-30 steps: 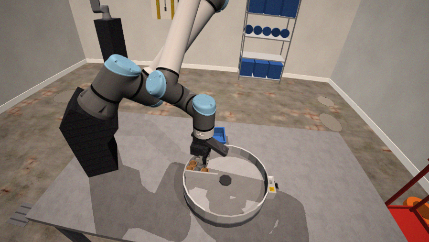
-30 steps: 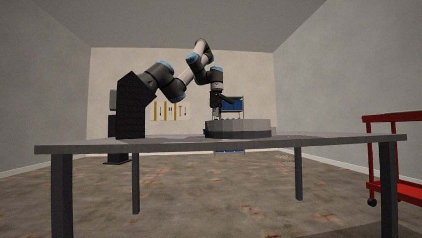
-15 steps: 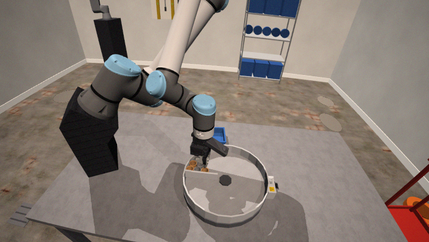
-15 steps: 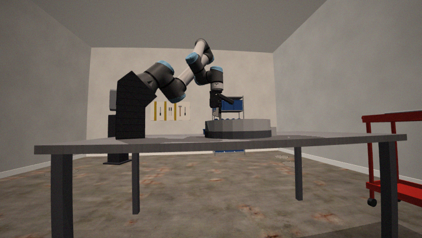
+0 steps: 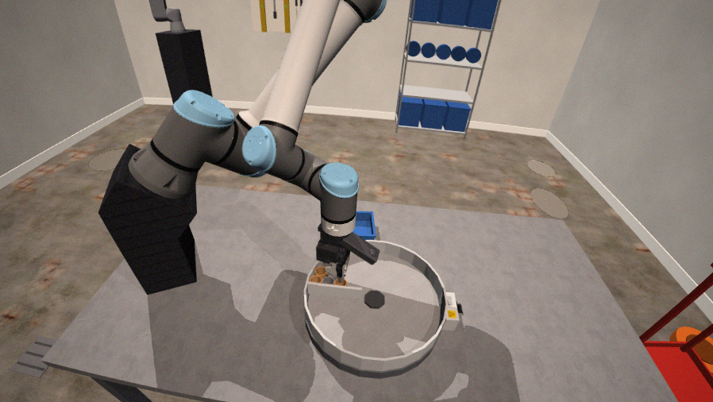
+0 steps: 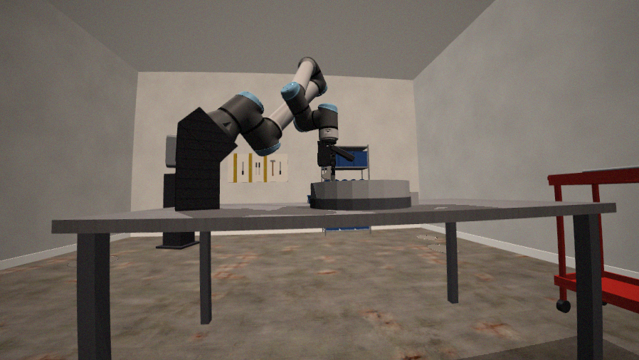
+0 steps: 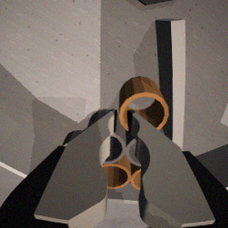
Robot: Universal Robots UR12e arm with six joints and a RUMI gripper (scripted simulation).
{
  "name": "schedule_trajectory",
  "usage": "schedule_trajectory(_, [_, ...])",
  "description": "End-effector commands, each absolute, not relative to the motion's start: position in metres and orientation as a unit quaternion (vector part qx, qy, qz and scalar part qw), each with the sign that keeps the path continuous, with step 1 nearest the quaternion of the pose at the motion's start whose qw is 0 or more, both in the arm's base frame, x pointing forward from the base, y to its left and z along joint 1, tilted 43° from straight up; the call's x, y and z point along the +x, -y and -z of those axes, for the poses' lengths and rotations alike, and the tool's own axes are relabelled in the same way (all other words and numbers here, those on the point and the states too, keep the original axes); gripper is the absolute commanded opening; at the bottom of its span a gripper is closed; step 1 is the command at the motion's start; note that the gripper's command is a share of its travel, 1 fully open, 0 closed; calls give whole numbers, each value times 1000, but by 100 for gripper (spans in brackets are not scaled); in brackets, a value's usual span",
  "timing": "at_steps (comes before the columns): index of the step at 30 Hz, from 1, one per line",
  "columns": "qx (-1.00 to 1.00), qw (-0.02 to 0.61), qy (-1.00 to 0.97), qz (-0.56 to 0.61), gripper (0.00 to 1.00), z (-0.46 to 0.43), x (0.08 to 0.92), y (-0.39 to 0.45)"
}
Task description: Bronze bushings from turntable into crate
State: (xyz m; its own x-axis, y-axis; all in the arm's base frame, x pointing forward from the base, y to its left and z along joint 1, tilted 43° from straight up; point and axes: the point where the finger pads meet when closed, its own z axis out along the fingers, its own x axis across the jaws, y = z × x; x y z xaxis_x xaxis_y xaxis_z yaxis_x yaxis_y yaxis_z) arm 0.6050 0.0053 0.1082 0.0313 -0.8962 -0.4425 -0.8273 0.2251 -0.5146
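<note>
Only overhead, blue crate (image 5: 365, 225), turntable's interior (image 5: 398, 273)

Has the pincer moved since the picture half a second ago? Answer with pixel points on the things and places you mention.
Yes, downward: in the exterior view, the pincer (image 5: 341, 280) (image 6: 331, 178) (image 7: 122, 111) is lower against the rim of the turntable (image 5: 379, 362) (image 6: 366, 190) (image 7: 68, 41).
</note>
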Motion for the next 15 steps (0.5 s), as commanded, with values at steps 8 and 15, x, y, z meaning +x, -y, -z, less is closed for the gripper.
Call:
schedule_trajectory(8, [-620, 361, -694, 48, 5, -103, 610, -8])
schedule_trajectory(15, [-620, 361, -694, 48, 5, -103, 610, -8])
